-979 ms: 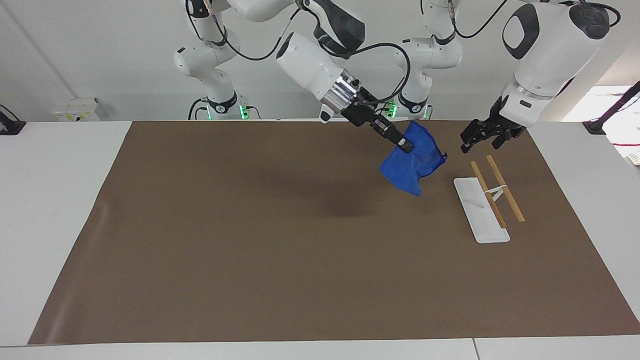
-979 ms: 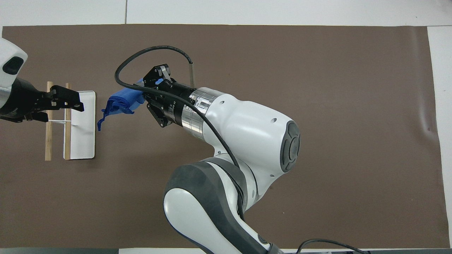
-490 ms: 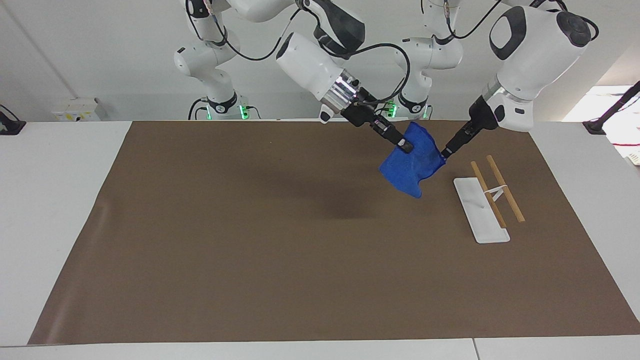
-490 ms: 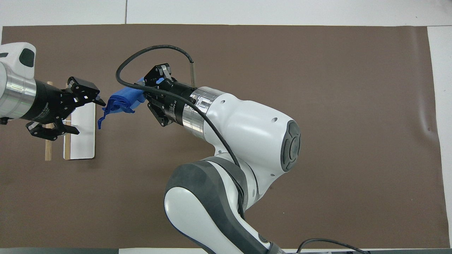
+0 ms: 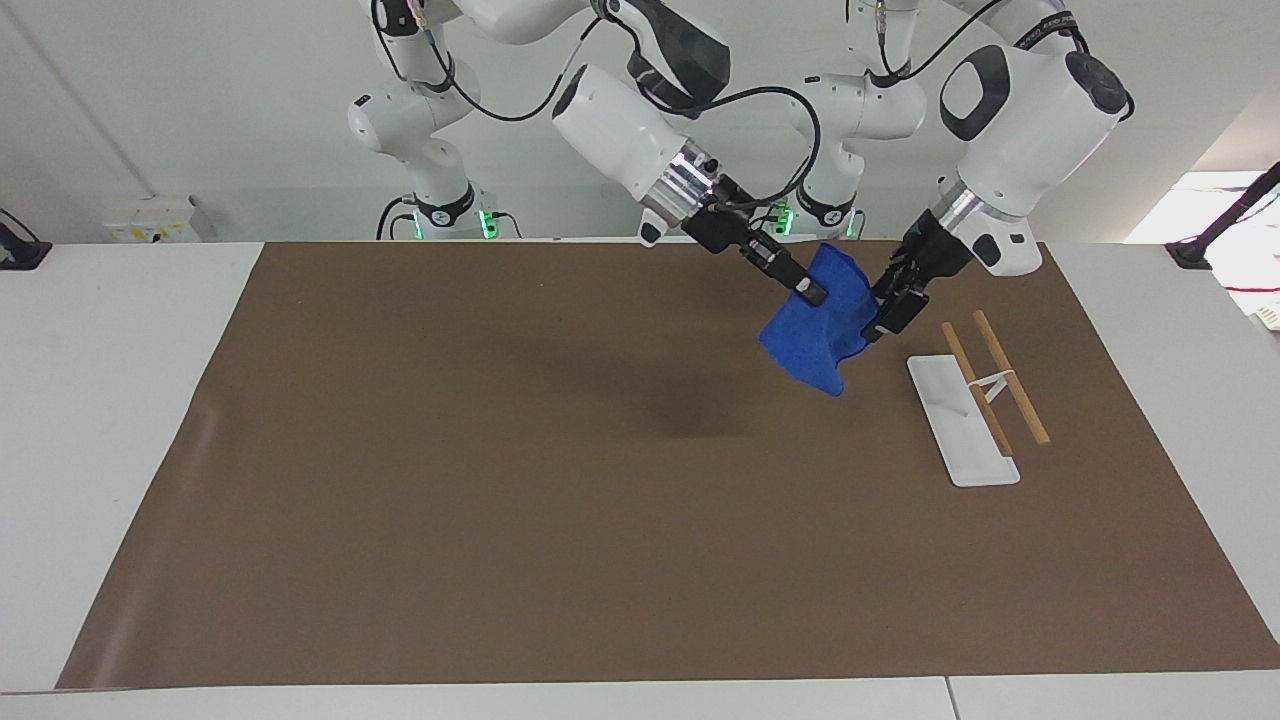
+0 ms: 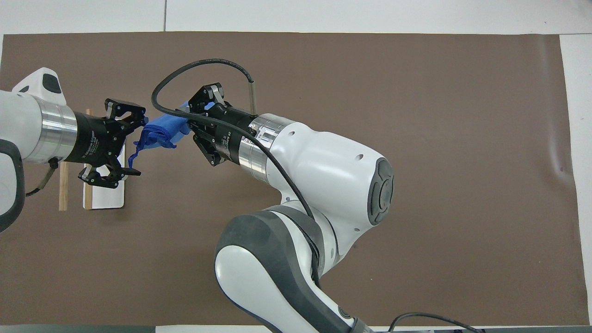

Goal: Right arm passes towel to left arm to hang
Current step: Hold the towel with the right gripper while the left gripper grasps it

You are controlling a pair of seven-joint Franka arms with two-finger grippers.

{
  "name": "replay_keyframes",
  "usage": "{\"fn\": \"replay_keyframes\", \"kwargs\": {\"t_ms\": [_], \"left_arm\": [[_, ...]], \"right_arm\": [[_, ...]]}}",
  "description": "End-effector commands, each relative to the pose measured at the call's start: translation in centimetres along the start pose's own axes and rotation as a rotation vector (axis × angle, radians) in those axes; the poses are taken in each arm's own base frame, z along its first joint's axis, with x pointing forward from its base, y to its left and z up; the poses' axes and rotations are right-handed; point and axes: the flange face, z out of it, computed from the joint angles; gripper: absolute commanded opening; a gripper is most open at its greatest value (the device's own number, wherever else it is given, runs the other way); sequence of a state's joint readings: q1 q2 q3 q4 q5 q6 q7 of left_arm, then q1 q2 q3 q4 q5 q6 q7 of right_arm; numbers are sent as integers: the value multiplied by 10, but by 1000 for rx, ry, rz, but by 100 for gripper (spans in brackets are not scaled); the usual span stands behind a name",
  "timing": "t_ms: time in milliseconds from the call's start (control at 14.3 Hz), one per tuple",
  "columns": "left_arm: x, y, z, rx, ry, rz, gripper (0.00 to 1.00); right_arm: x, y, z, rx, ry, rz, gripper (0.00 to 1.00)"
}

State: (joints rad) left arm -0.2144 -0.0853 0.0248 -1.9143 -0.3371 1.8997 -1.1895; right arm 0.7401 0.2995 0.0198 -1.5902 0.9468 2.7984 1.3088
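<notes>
Facing view: we find the right gripper (image 5: 812, 292) pinching the floppy bright blue cloth towel (image 5: 818, 335), held aloft over the brown worktop (image 5: 500, 480), presumably so an edge hangs free. The left gripper (image 5: 893, 312), fingers spread, sits at that edge, beside the white-based wooden-rod rack (image 5: 975, 400), ready to take it.

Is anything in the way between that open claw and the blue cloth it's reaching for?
Nothing visible. The open left gripper is right at the edge of the towel, which hangs from the shut right gripper.
</notes>
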Motion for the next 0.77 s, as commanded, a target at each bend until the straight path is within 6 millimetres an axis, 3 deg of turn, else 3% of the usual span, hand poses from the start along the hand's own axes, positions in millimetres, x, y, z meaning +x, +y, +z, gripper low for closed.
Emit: {"fn": "replay_keyframes", "kwargs": {"t_ms": [0,210,700], "left_arm": [[-7,-1,-4,-83,-17,-109,88],[-2,2,-7,-126,-42,-157,0],[6,4,-10,-143,-31,-159,0]], "right_arm": [[-2,-3,3,19,-5,13,0],[-2,-1,4,15,-4,8,0],[8,-7,1,25,11,-10,0]]}}
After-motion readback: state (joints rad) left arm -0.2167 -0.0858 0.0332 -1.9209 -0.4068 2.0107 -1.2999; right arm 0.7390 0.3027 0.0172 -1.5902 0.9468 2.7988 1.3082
